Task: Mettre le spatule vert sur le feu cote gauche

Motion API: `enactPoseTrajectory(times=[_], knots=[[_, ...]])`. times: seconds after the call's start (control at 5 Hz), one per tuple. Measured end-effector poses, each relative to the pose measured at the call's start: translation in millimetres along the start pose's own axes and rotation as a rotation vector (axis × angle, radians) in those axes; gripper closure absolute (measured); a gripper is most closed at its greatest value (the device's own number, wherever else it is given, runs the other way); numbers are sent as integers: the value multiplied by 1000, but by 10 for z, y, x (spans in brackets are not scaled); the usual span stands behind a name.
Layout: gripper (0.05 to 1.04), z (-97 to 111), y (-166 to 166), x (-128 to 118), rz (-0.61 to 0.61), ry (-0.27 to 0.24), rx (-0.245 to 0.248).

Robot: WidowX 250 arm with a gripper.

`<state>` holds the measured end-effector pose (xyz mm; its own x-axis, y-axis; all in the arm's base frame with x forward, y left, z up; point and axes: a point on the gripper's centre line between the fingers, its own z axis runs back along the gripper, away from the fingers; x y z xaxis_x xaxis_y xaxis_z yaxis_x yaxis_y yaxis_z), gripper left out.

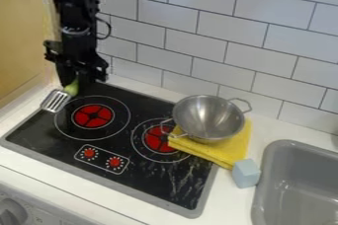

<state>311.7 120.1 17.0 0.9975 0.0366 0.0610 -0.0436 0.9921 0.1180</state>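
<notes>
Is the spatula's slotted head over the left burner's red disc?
No, the slotted head is off to the left of the red disc.

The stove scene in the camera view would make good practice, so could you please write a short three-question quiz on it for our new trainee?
1. Multiple choice: what is directly under the metal bowl?
A) a white plate
B) a yellow cloth
C) a wooden board

2. True or false: the green handle of the spatula is nearer to the gripper than its slotted metal head is.

3. Fill in the blank: in this view, the light blue block is between the yellow cloth and the gray ____.

Key: 1. B; 2. true; 3. sink
</notes>
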Motion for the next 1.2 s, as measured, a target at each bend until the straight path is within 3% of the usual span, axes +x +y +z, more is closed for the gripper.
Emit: enactPoseTrajectory(times=[0.2, 0.4, 0.6, 0.8, 1.0, 1.2], knots=[[701, -82, 27, 81, 12, -27, 15], [701, -114, 23, 73, 25, -18, 13], [625, -110, 18, 63, 37, -13, 10], [312, -115, 20, 10, 80, 20, 10], [75, -104, 20, 4, 83, 28, 11], [72, -103, 23, -9, 86, 36, 14]])
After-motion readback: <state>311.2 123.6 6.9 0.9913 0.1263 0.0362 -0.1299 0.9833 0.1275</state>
